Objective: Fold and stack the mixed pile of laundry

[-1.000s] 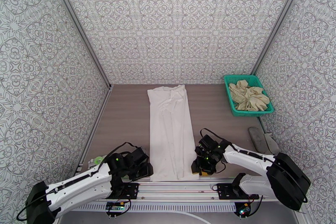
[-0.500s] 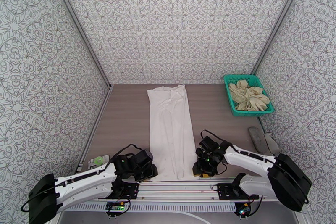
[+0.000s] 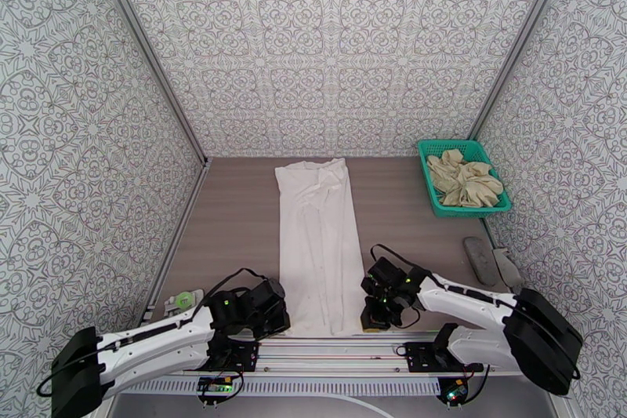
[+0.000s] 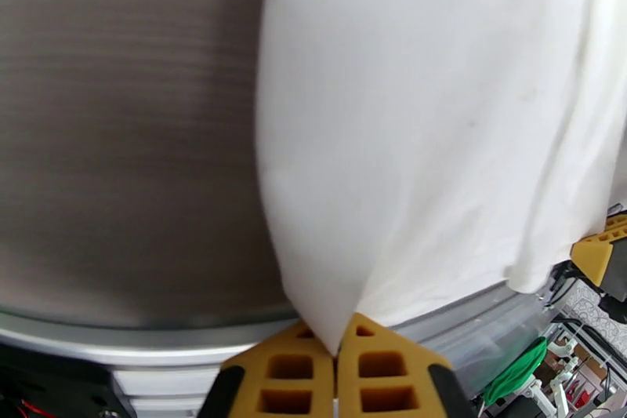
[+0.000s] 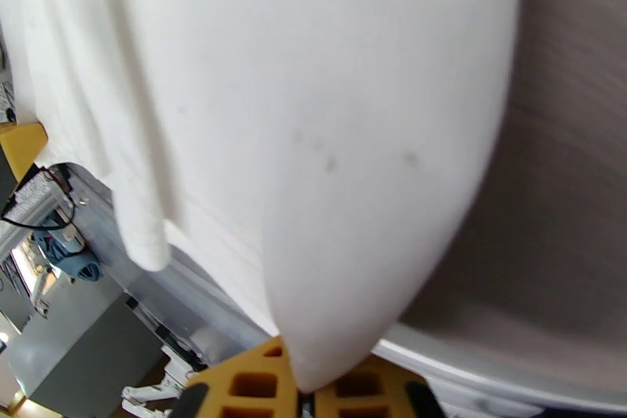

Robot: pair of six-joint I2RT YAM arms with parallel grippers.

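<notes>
Along the bottom centre of the top view, the white T-shirt [image 3: 317, 247] lies as one long narrow strip on the table [image 3: 227, 223], running from the far wall down to the near edge. Left gripper [image 3: 282, 324] sits at the strip's lower-left corner, right gripper [image 3: 370, 321] at its lower-right corner. Left wrist view: yellow pads pressed together on a point of white cloth, left gripper [image 4: 337, 349] pinching it. Right wrist view: same, right gripper [image 5: 302, 390] closed on a rounded fold of the hem. Beige garment [image 3: 464, 180] sits crumpled in the teal basket [image 3: 452, 144], upper right, well apart from the shirt. Judgement: step in hand is the lengthwise fold, near hem carried up-frame toward the collar end. To do well: raise both corners together and level; hold the grippers the strip's width apart so the hem neither sags nor bunches; lift only enough to clear the cloth beneath, so the far end does not drag. Left pinch looks thin at the very tip, so move slowly. Lay edge on edge before opening.
</notes>
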